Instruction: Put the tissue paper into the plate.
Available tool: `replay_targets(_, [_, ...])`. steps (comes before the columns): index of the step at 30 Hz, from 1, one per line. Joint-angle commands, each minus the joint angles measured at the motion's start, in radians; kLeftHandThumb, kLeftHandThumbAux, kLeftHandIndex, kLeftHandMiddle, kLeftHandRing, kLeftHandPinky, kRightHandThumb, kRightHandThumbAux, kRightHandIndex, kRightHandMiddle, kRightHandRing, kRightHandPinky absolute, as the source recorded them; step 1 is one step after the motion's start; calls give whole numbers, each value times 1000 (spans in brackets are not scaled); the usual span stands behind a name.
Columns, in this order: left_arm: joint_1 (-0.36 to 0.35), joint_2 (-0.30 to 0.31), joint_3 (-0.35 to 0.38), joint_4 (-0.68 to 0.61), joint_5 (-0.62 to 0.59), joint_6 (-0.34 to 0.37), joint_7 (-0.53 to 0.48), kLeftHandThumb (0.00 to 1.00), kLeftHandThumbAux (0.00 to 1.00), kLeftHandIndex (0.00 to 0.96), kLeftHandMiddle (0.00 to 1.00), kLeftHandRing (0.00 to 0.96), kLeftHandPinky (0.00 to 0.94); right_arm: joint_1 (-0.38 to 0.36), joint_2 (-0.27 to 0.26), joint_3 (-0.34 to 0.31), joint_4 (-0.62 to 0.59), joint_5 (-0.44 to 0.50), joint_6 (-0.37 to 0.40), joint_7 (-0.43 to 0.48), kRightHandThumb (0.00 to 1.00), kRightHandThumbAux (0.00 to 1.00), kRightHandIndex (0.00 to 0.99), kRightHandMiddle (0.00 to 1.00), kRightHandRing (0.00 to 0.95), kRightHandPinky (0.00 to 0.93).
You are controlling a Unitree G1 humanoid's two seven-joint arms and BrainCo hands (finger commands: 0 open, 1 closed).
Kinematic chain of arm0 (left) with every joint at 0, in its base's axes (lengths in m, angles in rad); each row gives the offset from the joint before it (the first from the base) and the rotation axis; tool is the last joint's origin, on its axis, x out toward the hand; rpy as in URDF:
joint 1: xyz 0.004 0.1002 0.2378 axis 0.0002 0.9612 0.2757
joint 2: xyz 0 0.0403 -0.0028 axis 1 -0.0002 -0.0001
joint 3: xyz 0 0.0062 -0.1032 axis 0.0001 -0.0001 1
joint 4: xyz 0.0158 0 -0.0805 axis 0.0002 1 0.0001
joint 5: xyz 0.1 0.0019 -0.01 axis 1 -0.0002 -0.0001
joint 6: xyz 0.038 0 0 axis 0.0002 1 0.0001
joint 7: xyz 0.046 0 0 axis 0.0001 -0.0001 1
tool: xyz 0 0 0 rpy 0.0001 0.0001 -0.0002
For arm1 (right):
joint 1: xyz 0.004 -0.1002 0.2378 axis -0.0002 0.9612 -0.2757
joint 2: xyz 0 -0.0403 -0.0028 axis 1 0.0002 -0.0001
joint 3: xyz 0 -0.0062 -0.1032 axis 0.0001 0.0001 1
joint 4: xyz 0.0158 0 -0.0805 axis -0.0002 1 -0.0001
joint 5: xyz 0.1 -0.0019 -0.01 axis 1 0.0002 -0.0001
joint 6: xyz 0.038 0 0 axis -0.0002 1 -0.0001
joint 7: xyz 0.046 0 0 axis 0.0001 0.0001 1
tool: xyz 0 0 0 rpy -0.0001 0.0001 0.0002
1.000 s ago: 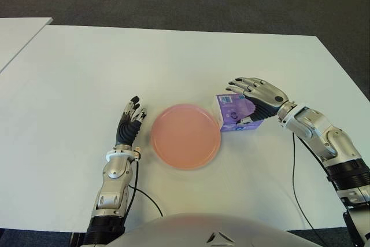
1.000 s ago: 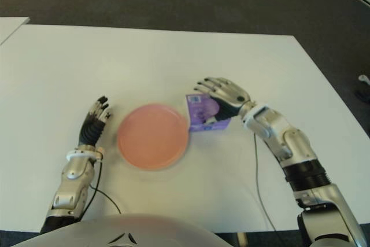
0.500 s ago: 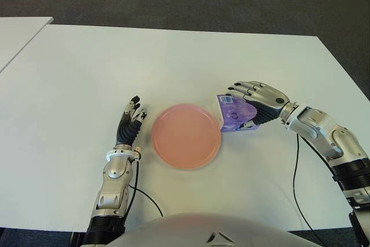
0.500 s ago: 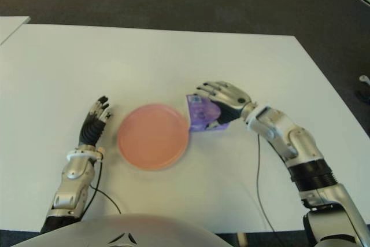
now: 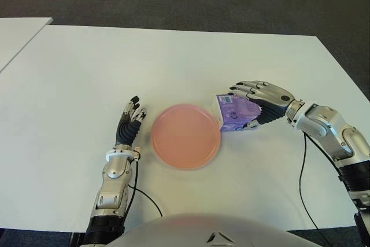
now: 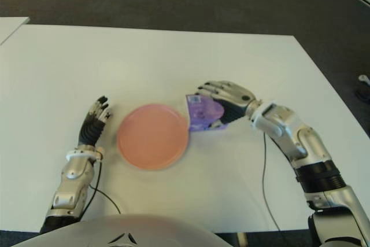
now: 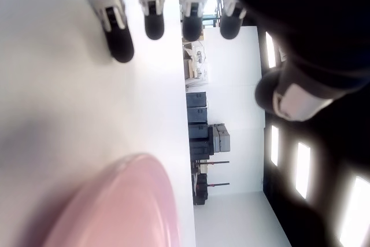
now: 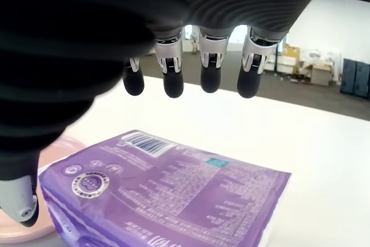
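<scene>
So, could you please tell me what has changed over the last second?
The right hand has shifted slightly sideways over the tissue pack; its fingers arch over the top without clamping yet. The pack has barely shifted beside the pink plate on the table. The left hand, left of the plate, stayed open and idle.

On the table (image 5: 173,56) before me, the plate (image 5: 185,136) sits in the middle. My left hand (image 5: 128,123) is just to its left. The tissue pack (image 5: 233,113) stands against its right edge, under my right hand (image 5: 261,99).
</scene>
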Motion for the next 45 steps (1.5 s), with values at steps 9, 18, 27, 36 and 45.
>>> replay_targets(9, [4,3,3,33,-3,16,-2,0,499,0,0,0,0,9,-2,0,-15,30,22,79,224,522,5,45,0,0])
replay_targets(18, [7,8,4,36,-2,-1,-5,0,491,0,0,0,0,-1,13,12,5,19,32,82,256,518,0,37,0,0])
replay_targets(27, [13,7,4,29,-10,-1,-10,0,492,0,0,0,0,-20,33,34,64,0,19,56,267,509,0,31,0,0])
replay_targets(36, [16,7,3,25,-10,2,-10,0,494,0,0,0,0,-57,70,77,157,-38,4,11,257,501,0,35,0,0])
replay_targets(45, [21,8,0,15,-7,6,-11,0,491,0,0,0,0,-92,81,113,251,-63,-16,-34,255,497,6,47,0,0])
